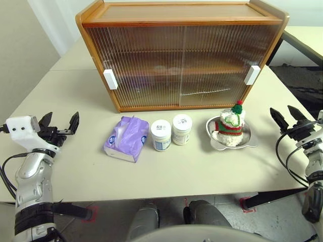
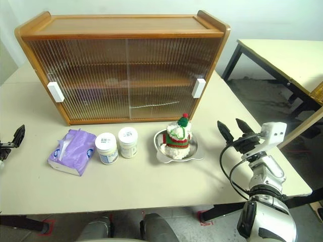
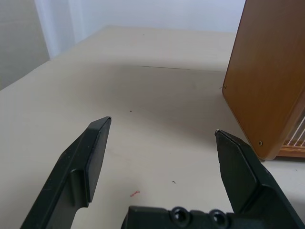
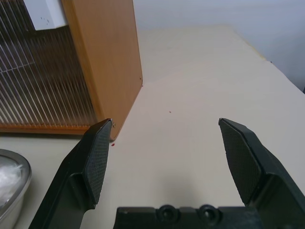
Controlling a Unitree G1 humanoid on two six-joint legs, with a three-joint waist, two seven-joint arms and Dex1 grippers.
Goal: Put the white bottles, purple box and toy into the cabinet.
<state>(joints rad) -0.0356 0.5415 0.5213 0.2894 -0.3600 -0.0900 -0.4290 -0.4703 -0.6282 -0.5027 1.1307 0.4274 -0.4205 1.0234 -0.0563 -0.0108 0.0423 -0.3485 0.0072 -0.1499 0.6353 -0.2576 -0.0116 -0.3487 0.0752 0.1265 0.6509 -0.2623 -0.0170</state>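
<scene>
1. The left claw (image 1: 60, 122) hovers over the table's (image 1: 75, 171) left edge with its two black fingers spread wide and nothing between them. It sits well apart from every item.
2. The right claw (image 2: 235, 129) hovers near the table's right edge, fingers likewise spread wide and empty. From its wrist view, the cabinet's right side panel and the rim of the bowl (image 4: 12, 183) lie ahead of it.
3. The cabinet (image 1: 181, 55) stands upright at the back of the table. Both ribbed translucent doors are slid shut, each with a white handle at its outer edge: left handle (image 1: 110, 79), right handle (image 1: 252, 74).
4. Through the ribbed doors a middle shelf shows. What sits inside is too blurred to tell.
5. In front of the cabinet, four items sit in a row on the table, all outside the cabinet.
6. Furthest left is the purple box (image 1: 126, 138), a soft tissue pack with tissue poking out of its top.
7. Just beside it stand the two white bottles (image 1: 171, 132), upright, lids on, touching or nearly touching each other.
8. To their right is a shiny metal bowl (image 1: 250, 138). The toy (image 1: 230, 123) sits inside it, upright, white and fluffy with red and green bands and a red and green top.
9. A second table (image 2: 282, 58) stands off to the right, apart from this one.
</scene>
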